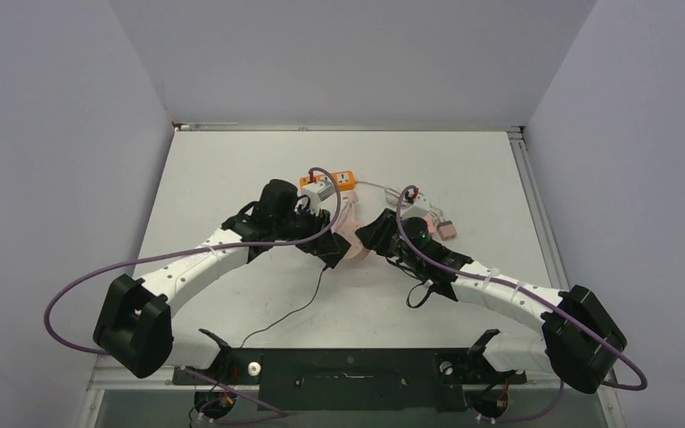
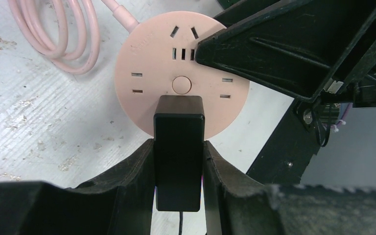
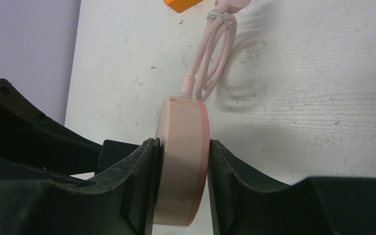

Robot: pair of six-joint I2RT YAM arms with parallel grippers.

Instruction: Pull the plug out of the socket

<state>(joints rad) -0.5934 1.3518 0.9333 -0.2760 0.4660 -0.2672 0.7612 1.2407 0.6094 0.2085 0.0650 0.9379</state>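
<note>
A round pink socket [image 2: 152,58] is held up above the white table, with a black rectangular plug [image 2: 179,122] seated at its near edge. My left gripper [image 2: 178,145] is shut on the plug, one finger pressed to each side. In the right wrist view the socket [image 3: 181,122] shows edge-on, and my right gripper [image 3: 184,145] is shut on it across its thickness. One right finger [image 2: 284,54] covers the socket's far right side. From above, both grippers meet at the socket [image 1: 354,251] in mid-table, and the plug is hidden there.
The socket's pink cable [image 2: 73,34] lies coiled just behind it. An orange power strip [image 1: 330,182] sits further back. A white cable and small pink adapter [image 1: 447,229] lie to the right. The plug's thin black cord [image 1: 294,312] trails toward the near edge.
</note>
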